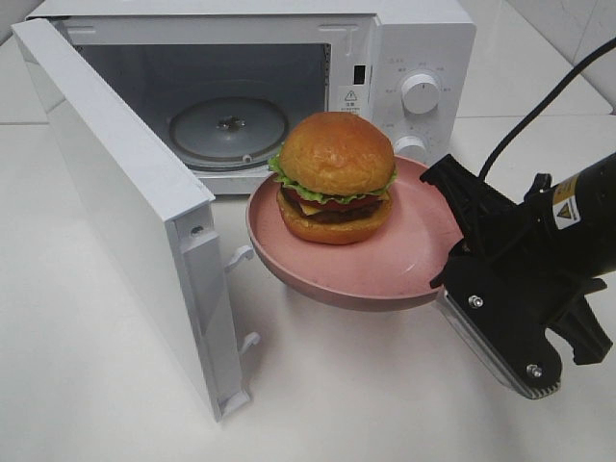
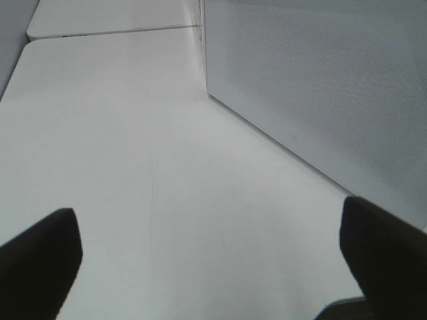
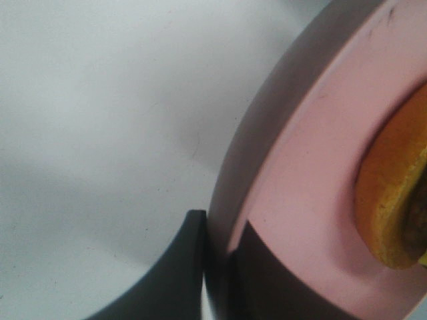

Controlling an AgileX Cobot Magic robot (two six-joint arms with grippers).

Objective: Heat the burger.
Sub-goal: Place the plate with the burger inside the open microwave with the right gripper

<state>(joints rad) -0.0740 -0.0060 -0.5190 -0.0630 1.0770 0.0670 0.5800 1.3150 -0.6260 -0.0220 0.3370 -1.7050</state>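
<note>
The burger [image 1: 335, 178], with a golden bun, green lettuce and a dark patty, sits on a round pink plate [image 1: 385, 274]. The plate hangs above the table in front of the open microwave [image 1: 423, 48]. My right gripper [image 1: 456, 245] is shut on the plate's right rim. In the right wrist view its jaws [image 3: 217, 230] pinch the pink plate [image 3: 313, 173], and the bun of the burger [image 3: 393, 200] shows at the edge. My left gripper [image 2: 210, 247] stands open over bare white table, with nothing between its fingers. It is out of the exterior high view.
The microwave door [image 1: 125, 192] swings wide open toward the front left. Inside lies a glass turntable [image 1: 228, 128]. In the left wrist view the perforated door panel [image 2: 320, 87] stands close beside the left gripper. White table [image 1: 385, 404] lies below the plate.
</note>
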